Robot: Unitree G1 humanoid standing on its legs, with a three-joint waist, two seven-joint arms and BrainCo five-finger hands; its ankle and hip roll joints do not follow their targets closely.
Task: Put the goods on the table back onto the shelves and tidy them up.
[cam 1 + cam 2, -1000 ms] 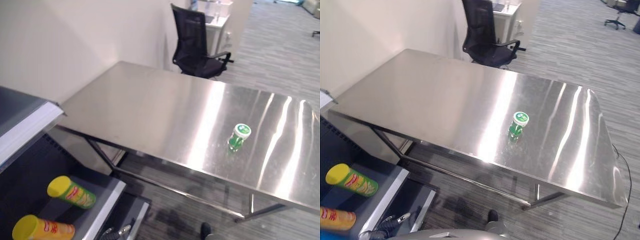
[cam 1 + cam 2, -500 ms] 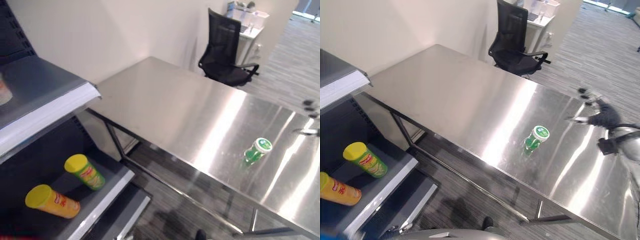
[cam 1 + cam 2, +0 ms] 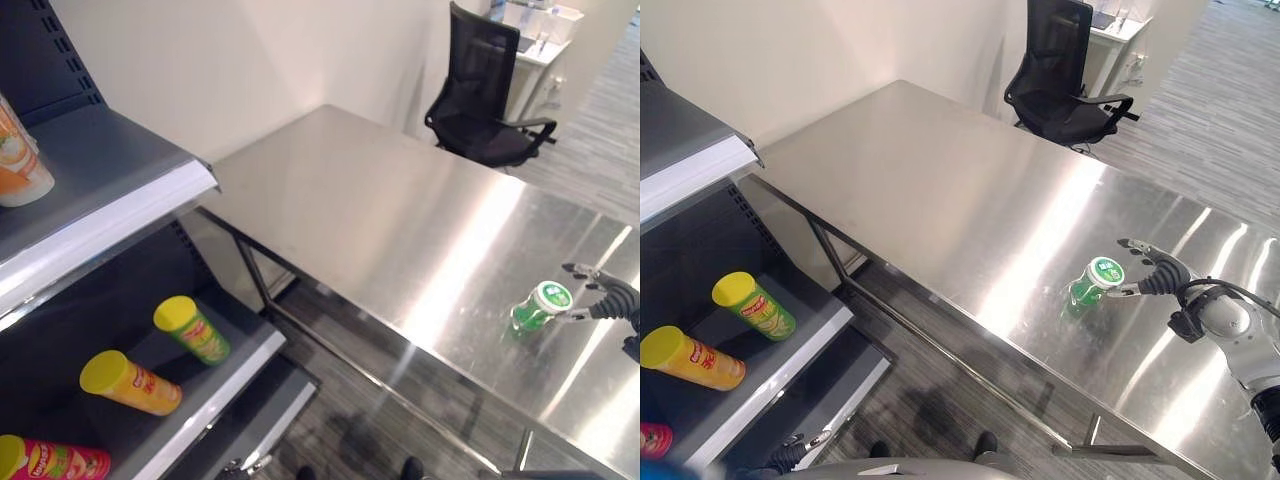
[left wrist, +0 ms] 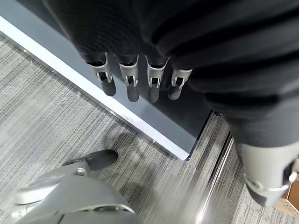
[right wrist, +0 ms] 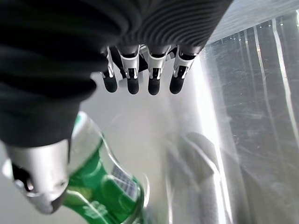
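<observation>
Bottle (image 3: 1095, 283) stands upright on table (image 3: 940, 190), near the front edge — right hand (image 3: 1155, 278) beside it, fingers spread, nothing gripped. Left hand (image 4: 140, 79) hangs relaxed near shelf (image 3: 215, 375). Risk: bottle is tipped or rolled off if nudged by the thumb before closing.

The right hand (image 3: 1160, 275) reaches in over the desk (image 3: 940, 180) from its far right side, fingers (image 5: 131, 84) straight and spread, thumb apart from them. The left hand (image 4: 154, 42) hangs down beside the shelf's lower tier, its fingers straight and relaxed.
</observation>
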